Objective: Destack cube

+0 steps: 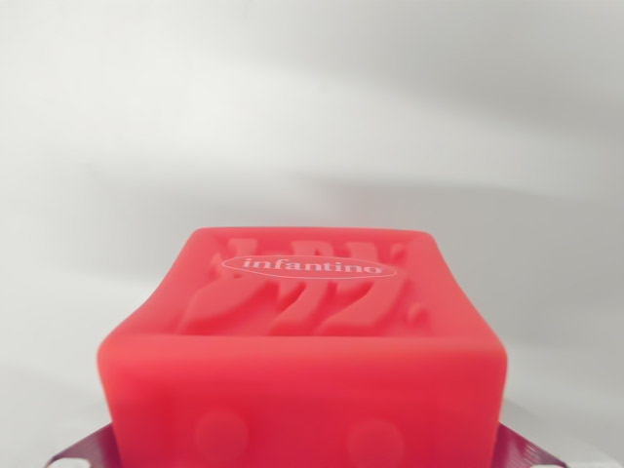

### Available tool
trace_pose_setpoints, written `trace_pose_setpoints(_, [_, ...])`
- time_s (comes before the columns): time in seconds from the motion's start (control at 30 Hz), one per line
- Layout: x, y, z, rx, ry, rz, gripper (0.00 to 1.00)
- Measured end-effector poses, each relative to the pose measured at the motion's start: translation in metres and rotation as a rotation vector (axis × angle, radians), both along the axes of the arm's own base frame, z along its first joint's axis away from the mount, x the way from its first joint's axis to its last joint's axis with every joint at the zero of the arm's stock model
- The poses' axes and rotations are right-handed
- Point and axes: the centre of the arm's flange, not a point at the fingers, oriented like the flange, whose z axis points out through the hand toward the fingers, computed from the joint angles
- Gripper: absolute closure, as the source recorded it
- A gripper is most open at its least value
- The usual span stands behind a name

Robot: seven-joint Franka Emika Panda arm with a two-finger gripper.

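A red soft cube (304, 341) fills the lower middle of the wrist view, very close to the camera. Its top face carries raised relief shapes and a white oval label reading "infantino". Its near face shows faint round dimples. Dark red patterned gripper fingers on either side of the cube stick out at the bottom left and bottom right. The cube is held between the gripper fingers.
A plain white-grey surface and backdrop (312, 107) surround the cube, blurred and without visible edges or other objects.
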Motion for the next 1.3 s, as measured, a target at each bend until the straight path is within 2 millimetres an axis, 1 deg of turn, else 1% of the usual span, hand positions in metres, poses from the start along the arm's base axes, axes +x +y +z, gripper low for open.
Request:
trace_pose_setpoints(0.37, [0.000, 0.000, -0.028, 0.000, -0.001, 0.000, 1.00])
trace_pose_setpoints(0.77, [0.000, 0.000, -0.048, 0.000, -0.002, 0.000, 1.00])
trace_pose_setpoints(0.9, [0.000, 0.000, -0.053, 0.000, -0.001, 0.000, 1.00])
trace_pose_setpoints(1.2, [0.000, 0.000, -0.058, -0.001, -0.003, 0.000, 1.00])
trace_pose_setpoints(1.23, [0.000, 0.000, -0.058, -0.001, -0.003, 0.000, 0.00])
trace_pose_setpoints(1.3, [0.000, 0.000, -0.058, -0.001, -0.003, 0.000, 0.00])
